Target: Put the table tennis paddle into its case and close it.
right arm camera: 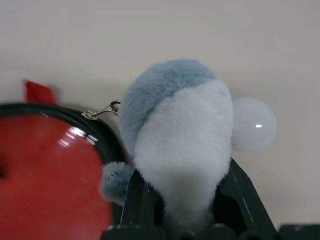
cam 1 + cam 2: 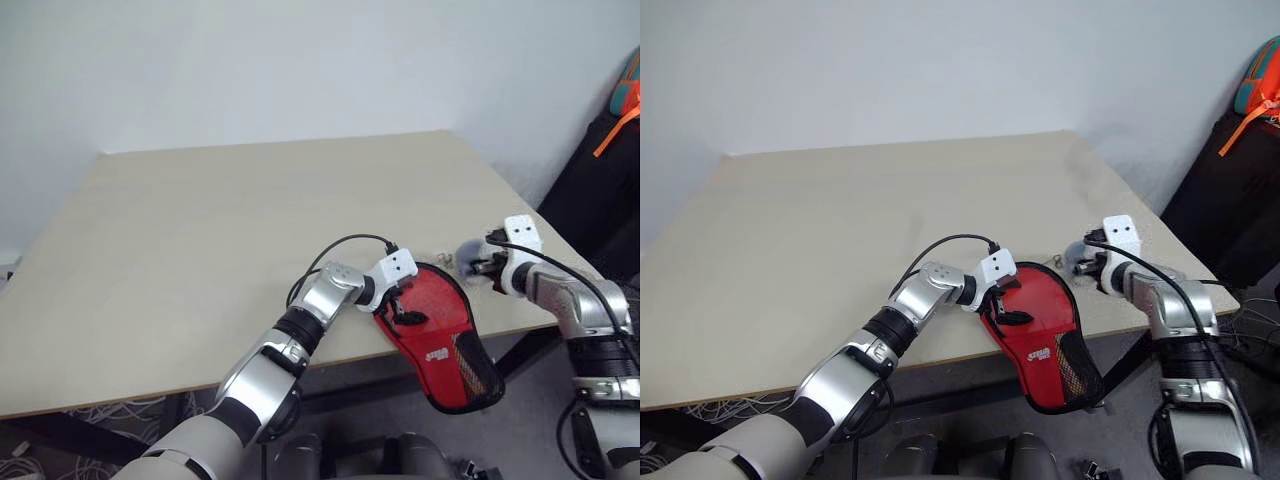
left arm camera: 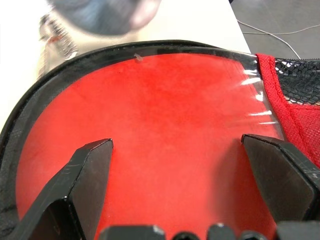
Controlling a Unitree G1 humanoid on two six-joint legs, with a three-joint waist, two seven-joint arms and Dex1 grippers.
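The case (image 2: 445,335) is a red pouch with black trim, lying at the table's front edge with its mesh end hanging over it. A flat red face shows through its clear panel (image 3: 165,115); I cannot tell whether that is the table tennis paddle, and no handle shows. My left gripper (image 2: 404,306) stands open right over that panel, fingers (image 3: 85,175) spread wide with nothing between them. To the right of the case, my right gripper (image 1: 182,192) is shut on a grey-and-white plush toy (image 1: 175,125). A small metal clasp (image 1: 102,110) lies between the toy and the case's rim.
A small white ball (image 1: 254,125) shows just beside the plush toy. An orange-and-teal bag with an orange strap (image 2: 610,170) stands beyond the table's right edge. Cables lie on the floor under the front edge.
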